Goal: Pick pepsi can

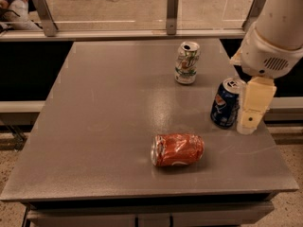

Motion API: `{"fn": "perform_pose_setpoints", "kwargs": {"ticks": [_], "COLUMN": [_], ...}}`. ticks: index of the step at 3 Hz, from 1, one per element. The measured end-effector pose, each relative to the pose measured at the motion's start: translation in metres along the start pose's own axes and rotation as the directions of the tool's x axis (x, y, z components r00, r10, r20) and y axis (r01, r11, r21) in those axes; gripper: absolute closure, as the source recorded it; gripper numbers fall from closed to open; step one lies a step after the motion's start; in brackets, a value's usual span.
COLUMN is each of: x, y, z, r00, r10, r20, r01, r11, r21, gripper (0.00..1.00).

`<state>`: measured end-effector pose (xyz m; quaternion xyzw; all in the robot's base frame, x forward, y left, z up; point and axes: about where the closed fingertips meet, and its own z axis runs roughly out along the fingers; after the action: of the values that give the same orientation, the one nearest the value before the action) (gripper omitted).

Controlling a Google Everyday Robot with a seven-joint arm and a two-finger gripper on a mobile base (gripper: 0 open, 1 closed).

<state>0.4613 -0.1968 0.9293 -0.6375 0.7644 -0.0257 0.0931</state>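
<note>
Your tool [247, 119] sits just right of the pepsi can [225, 103]; apart or together, I cannot tell; a sideways push may topple it

1 pepsi can [225, 104]; 2 other cans [187, 63] [177, 150]; 1 hand [247, 123], beside pepsi can.

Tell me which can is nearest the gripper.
The dark blue pepsi can, upright just beside the gripper. The white-green can stands farther back; the orange-red can lies on its side nearer the front.
</note>
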Motion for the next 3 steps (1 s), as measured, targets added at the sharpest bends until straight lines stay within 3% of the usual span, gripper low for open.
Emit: {"fn": "perform_pose_setpoints", "kwargs": {"ticks": [1,3], "x": [0.0087,0.0064], "y": [-0.0077,-0.0102], "z": [0.0280,0.0280], "r00": [0.999,1.000], "r10": [0.010,0.009], "r20": [-0.035,-0.028], "r01": [-0.011,-0.010], "r11": [0.9994,0.9998], "r21": [-0.032,-0.017], "gripper": [0.00,0.42]}}
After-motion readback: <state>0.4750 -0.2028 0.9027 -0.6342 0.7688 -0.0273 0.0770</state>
